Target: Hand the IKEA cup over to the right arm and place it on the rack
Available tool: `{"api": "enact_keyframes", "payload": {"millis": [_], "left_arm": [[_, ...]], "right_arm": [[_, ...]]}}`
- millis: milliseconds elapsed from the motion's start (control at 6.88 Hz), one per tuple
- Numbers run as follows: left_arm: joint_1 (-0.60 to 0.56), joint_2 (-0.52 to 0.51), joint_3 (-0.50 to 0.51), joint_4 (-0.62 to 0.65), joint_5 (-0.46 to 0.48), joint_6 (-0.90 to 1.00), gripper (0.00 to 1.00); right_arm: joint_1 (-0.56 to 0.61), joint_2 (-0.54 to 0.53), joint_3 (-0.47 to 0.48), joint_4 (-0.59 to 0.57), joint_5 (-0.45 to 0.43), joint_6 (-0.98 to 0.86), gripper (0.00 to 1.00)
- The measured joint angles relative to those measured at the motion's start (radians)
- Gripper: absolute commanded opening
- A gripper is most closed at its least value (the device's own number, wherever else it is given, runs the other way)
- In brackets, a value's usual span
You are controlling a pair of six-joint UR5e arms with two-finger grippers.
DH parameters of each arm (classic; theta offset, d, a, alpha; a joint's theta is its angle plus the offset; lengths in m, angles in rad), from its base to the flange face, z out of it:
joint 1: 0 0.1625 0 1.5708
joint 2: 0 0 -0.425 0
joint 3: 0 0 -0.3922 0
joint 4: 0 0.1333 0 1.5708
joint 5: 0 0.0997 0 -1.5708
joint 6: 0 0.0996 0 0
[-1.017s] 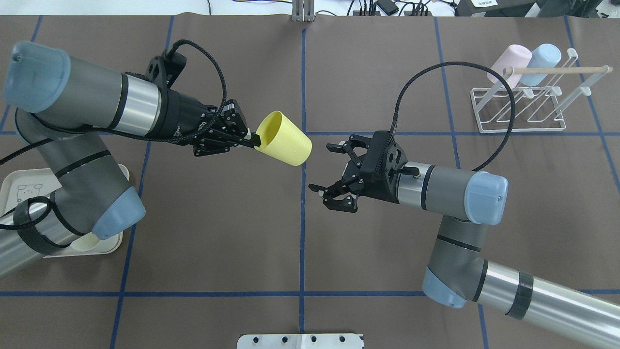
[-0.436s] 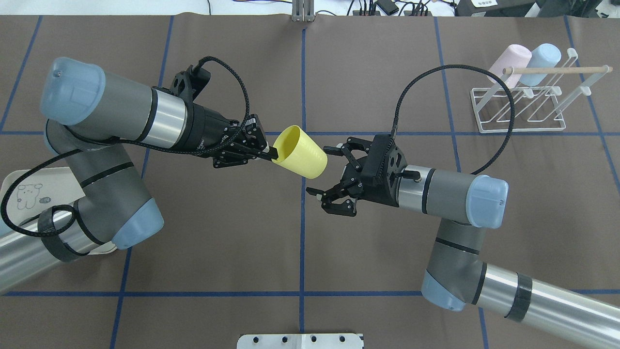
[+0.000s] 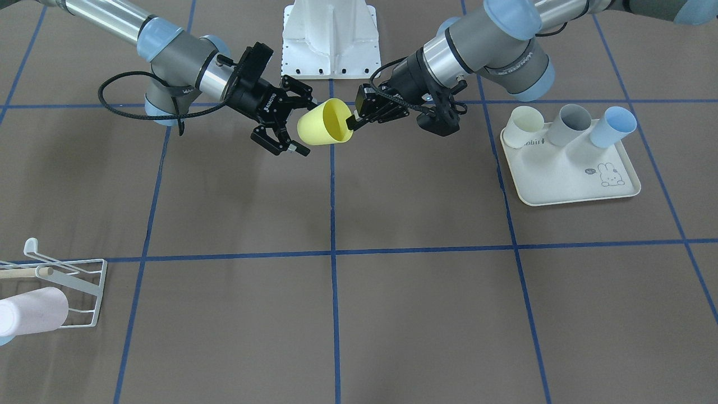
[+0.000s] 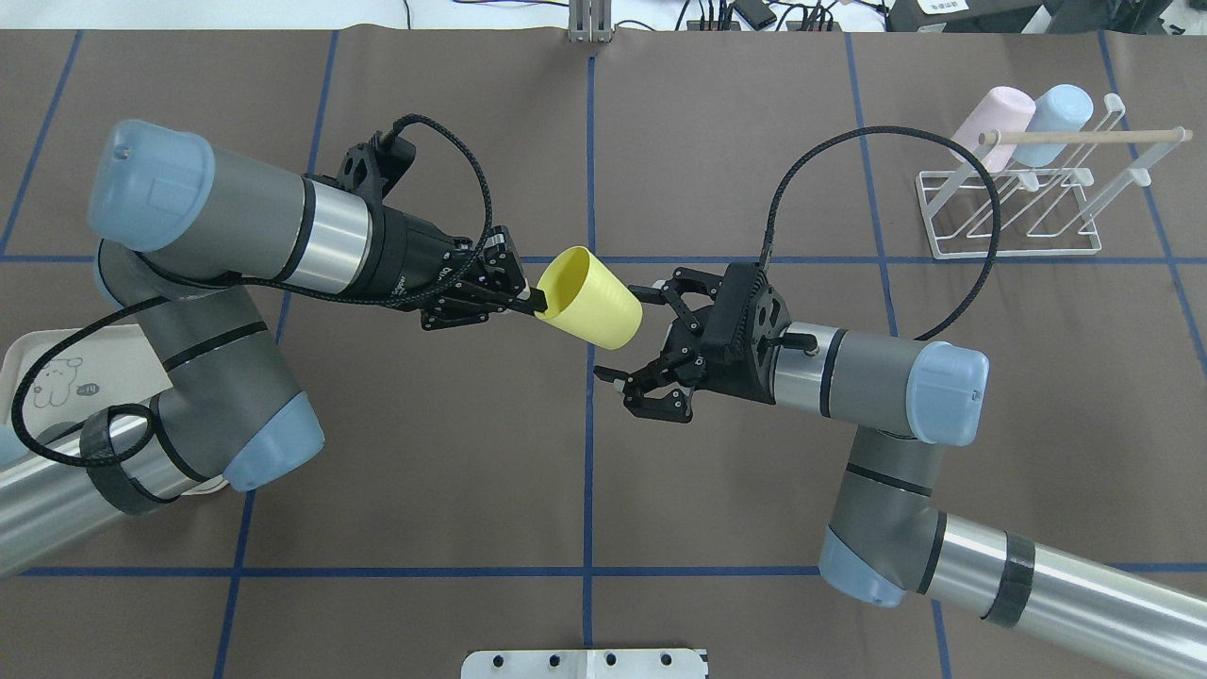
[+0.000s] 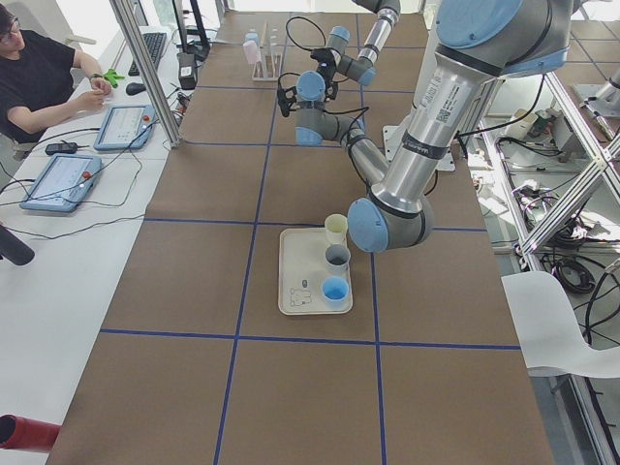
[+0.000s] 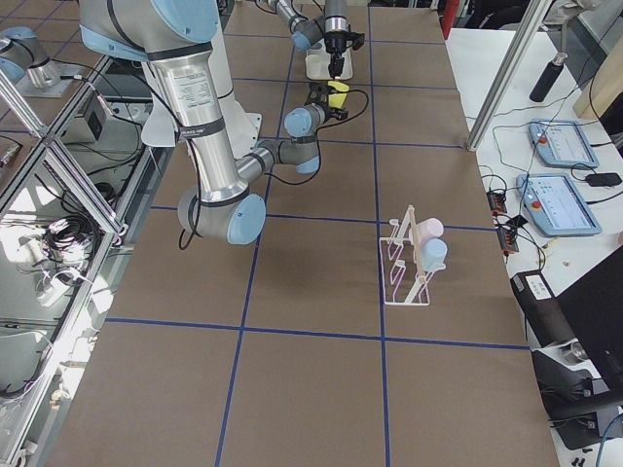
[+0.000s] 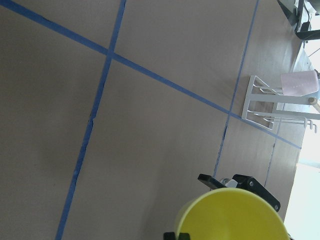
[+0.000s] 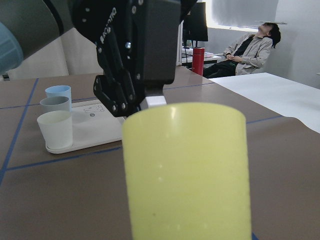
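Since a second ago, my left arm has swung toward the right and carried the cup with it. Close to me on the left sits the tray (image 3: 561,182). A cream cup (image 3: 521,127), a grey cup (image 3: 569,124) and a sky-blue cup (image 3: 612,128) stand on it in a row.

Farther out, over the middle of the table, my left gripper (image 4: 535,302) holds the yellow cup (image 4: 592,306) up in the air. It pinches the rim, one finger inside and one outside. The cup lies on its side with its closed bottom pointing right.

A second ago the cup was well apart from my right gripper (image 4: 627,330). Now its bottom is right at the mouth of that gripper. The gripper's fingers are spread wide, one on the far side of the cup and one on the near side. I do not think they touch the cup yet.

That means the hand-over can begin. I think my right fingers should slide on a little more and squeeze the cup's sides. Only then should my left gripper let go, or the cup could fall.

Far off on the right stands the rack (image 4: 1018,253), with a wooden rod (image 4: 1084,137) across it. A pink cup (image 4: 985,118) and a pale blue cup (image 4: 1051,118) already sit at its far end. The nearer prongs are bare, so there is room for the yellow cup.
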Motion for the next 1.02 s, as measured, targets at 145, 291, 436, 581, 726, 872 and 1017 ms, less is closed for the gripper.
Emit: {"api": "enact_keyframes", "payload": {"millis": [145,291,436,581,726,872,1017], "left_arm": [[0.003,-0.001,0.006,0.000,0.003,0.001,0.00],[0.006,-0.001,0.009,0.000,0.005,0.002,0.00],[0.008,-0.001,0.010,0.000,0.005,0.003,0.00],[0.009,-0.001,0.011,0.000,0.005,0.003,0.00],[0.009,-0.001,0.011,0.000,0.005,0.004,0.00],[0.009,-0.001,0.011,0.000,0.005,0.006,0.12],[0.009,-0.001,0.010,0.000,0.005,0.008,0.45]], "right_arm": [[-0.001,0.000,0.000,0.000,0.000,0.001,0.92],[-0.001,0.000,0.001,0.000,0.000,0.001,0.88],[-0.001,0.000,0.001,0.000,0.000,0.001,0.81],[-0.001,0.000,0.002,0.000,0.000,0.002,0.68],[-0.001,-0.001,0.002,0.000,0.002,0.003,0.57],[-0.001,-0.001,0.003,0.000,0.004,0.003,0.53],[-0.001,-0.002,0.005,0.000,0.005,0.003,0.51]]}}
